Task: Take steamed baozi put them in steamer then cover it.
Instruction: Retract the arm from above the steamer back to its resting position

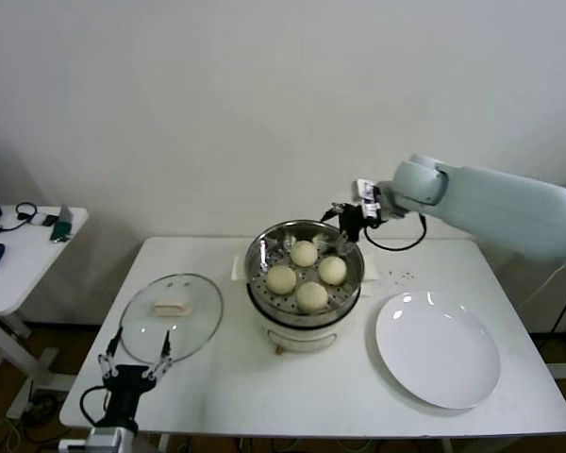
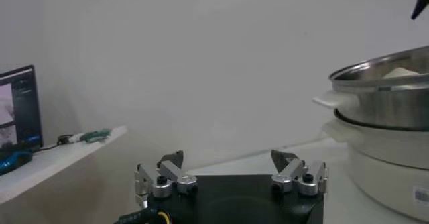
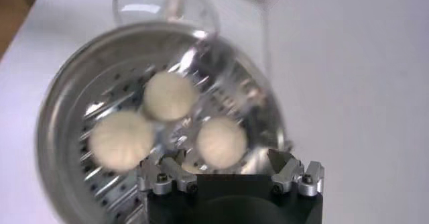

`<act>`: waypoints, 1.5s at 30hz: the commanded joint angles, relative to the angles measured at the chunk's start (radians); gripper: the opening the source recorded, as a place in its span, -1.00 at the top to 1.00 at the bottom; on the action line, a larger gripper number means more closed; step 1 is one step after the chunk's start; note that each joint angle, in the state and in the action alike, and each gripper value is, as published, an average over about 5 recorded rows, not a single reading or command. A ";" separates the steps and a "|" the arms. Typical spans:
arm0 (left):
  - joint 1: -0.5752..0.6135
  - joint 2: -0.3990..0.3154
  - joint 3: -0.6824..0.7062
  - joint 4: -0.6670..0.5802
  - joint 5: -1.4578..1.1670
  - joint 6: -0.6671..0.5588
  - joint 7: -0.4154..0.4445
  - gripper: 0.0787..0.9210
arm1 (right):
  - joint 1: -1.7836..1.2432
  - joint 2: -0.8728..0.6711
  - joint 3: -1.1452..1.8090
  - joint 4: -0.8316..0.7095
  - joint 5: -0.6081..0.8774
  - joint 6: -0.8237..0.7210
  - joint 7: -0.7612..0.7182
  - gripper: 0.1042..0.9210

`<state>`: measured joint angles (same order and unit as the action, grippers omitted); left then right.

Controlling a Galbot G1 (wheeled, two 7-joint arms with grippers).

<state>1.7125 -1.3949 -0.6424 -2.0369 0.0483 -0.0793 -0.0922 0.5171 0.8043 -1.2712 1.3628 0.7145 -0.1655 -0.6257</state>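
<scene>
On the white table (image 1: 292, 387) before a bare wall, both pincers, left (image 1: 135, 363) and right (image 1: 350, 219), gape released.

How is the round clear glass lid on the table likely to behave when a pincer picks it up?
The round clear glass lid looks rigid and probably fragile if dropped. Its smooth dome seems slippery, so the cream handle is likely the safer hold. The open left pincer sits at its near edge; lifted by the rim alone, it might tilt.

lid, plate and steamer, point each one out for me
lid (image 1: 191, 321), head view, on the clear glass beside its handle
plate (image 1: 438, 349), head view, on its bare middle
steamer (image 1: 258, 253), head view, on the steel wall's left rim
</scene>
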 commanded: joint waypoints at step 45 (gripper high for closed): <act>-0.128 0.046 -0.013 0.128 1.369 0.230 0.014 -0.77 | -2.072 0.333 2.071 0.463 -0.133 0.268 0.365 -0.76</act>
<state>1.6670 -1.3730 -0.6954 -2.0249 0.9365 0.0662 -0.0606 -1.3826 1.0441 0.6818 1.8077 0.5766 0.0696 -0.2525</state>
